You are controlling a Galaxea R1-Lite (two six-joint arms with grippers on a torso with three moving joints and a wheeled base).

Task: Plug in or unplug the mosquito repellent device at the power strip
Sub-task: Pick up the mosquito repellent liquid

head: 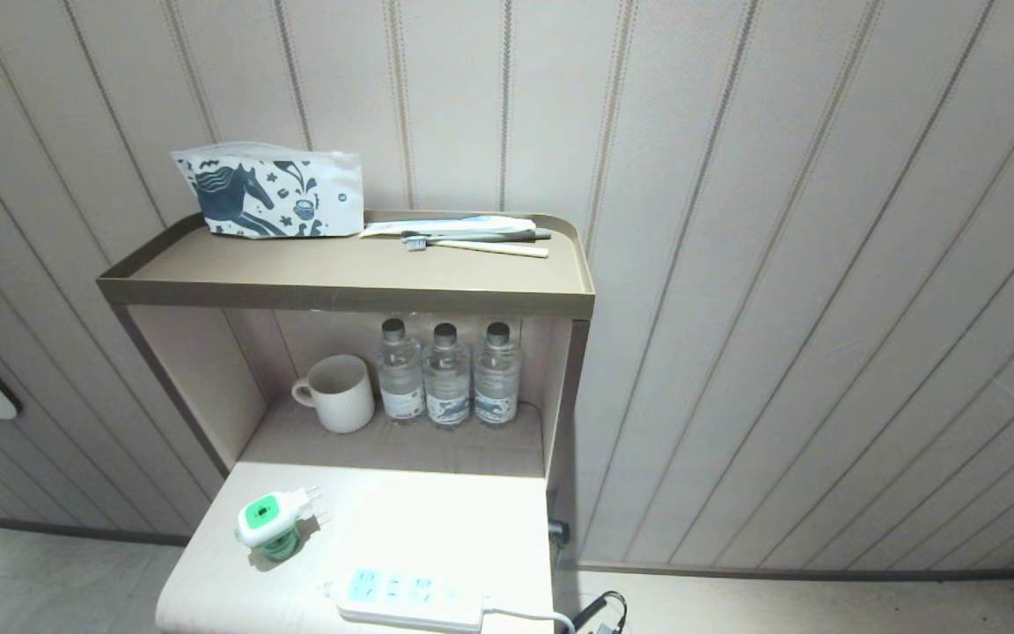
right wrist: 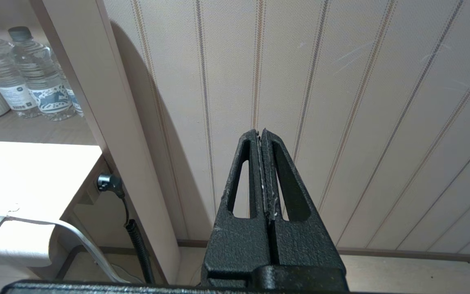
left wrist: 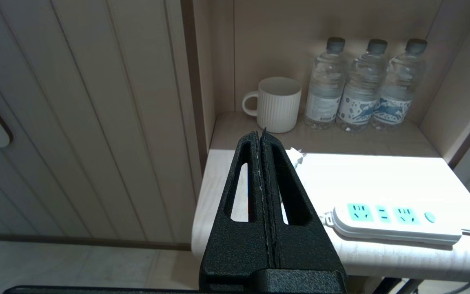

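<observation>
Mosquito repellent device is lying on its side on the bright lower shelf, near the left edge, prongs pointing toward the right and back, green bottle underneath. It's not plugged in. Power strip sits at the front edge of the same shelf, near the device but not touching it, all three blue socket faces look free, cord running off to the right. So I read this as the plug-in case, and nothing of it is done yet from what I see.

My left gripper hangs in front of the shelf, fingers pressed together, holding nothing; in its wrist view it covers most of the device. My right gripper is off to the right, facing the striped wall, fingers together too, empty. Neither arm shows in the head view.

Left to do: reach in, grasp the device, turn the prongs down, seat it in a socket.
</observation>
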